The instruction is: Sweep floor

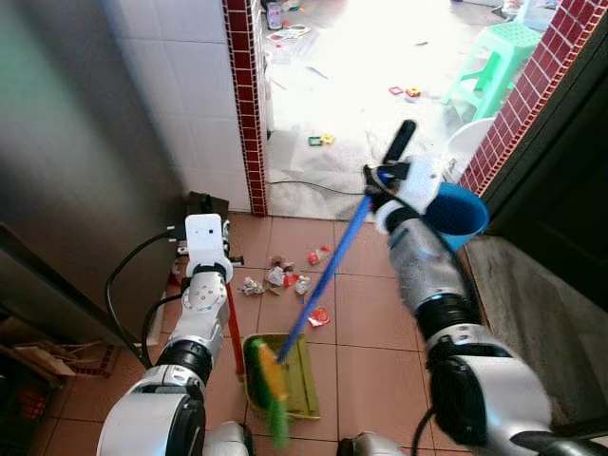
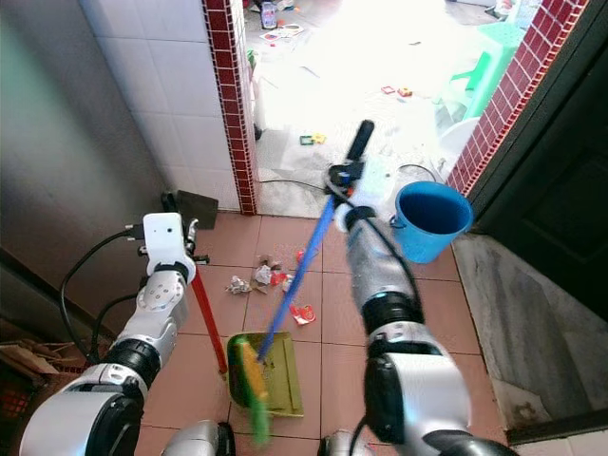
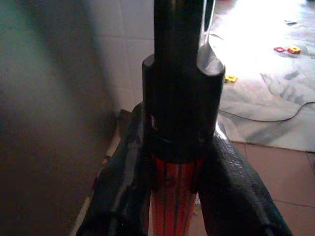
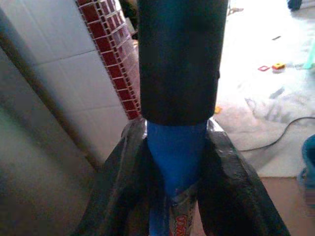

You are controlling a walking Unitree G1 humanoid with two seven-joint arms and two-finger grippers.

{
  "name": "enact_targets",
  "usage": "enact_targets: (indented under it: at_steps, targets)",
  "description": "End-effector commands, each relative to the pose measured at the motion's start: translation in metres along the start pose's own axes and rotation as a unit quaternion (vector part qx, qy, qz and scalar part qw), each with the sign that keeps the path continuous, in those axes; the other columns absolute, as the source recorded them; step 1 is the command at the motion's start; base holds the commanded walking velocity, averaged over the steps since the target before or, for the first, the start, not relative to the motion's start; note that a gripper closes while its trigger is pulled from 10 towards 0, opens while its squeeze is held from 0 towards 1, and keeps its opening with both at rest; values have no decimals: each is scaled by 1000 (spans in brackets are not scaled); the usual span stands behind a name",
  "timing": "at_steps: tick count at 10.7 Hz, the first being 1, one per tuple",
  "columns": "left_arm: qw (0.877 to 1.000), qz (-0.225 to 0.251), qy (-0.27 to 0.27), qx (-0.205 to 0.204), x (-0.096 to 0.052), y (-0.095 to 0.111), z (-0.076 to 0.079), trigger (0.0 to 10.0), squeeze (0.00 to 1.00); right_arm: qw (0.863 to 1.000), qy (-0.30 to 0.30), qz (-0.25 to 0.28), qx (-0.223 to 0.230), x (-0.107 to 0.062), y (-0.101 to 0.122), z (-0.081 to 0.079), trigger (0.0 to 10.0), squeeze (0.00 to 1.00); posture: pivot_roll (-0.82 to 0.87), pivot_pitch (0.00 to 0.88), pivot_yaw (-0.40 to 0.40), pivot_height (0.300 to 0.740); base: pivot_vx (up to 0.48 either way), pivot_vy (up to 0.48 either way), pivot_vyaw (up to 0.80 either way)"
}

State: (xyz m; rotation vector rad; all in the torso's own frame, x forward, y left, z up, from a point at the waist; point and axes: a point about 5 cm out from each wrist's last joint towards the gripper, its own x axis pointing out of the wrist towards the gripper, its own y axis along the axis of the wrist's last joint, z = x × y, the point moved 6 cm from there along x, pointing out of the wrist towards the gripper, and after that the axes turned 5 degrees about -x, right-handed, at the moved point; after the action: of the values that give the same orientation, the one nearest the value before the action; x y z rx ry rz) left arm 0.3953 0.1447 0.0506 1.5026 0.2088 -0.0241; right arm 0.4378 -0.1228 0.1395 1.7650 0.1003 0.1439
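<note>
My right gripper [image 1: 376, 198] is shut on the blue broom handle [image 1: 328, 275], just below its black grip [image 1: 399, 142]; in the right wrist view its fingers [image 4: 231, 191] clamp the blue shaft. The green and yellow broom head [image 1: 269, 378] is moving over the olive dustpan [image 1: 306, 380] on the tiles. My left gripper [image 1: 224, 277] is shut on the dustpan's red handle [image 1: 234, 332], seen between its fingers [image 3: 123, 187] in the left wrist view. Scraps of litter [image 1: 285, 276] lie on the tiles just beyond the dustpan, and a red wrapper [image 1: 319, 316] sits by its far corner.
A blue bucket [image 1: 458, 215] stands right behind my right wrist. A red brick pillar [image 1: 246, 104] and white tiled wall are on the left, a dark door on the right. Beyond lies a bright floor with a cable [image 1: 304, 184], small toys and a green stool [image 1: 501, 52].
</note>
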Motion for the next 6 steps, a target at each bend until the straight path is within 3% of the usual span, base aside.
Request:
enact_targets:
  at_steps: [1, 4, 6]
  targets:
    - [998, -60, -5, 2, -9, -32, 0, 10000, 0, 998, 12, 52, -36, 6, 34, -3, 10000, 0, -56, 56, -2, 740, 0, 0, 0]
    - [999, -14, -38, -27, -5, -7, 4, 10000, 0, 981, 24, 119, -151, 0, 70, 6, 10000, 0, -53, 28, 5, 740, 0, 0, 0]
    - [997, 36, -64, -32, -13, 16, 2, 10000, 0, 976, 9, 127, -179, -10, 67, 12, 10000, 0, -35, 11, 11, 740, 0, 0, 0]
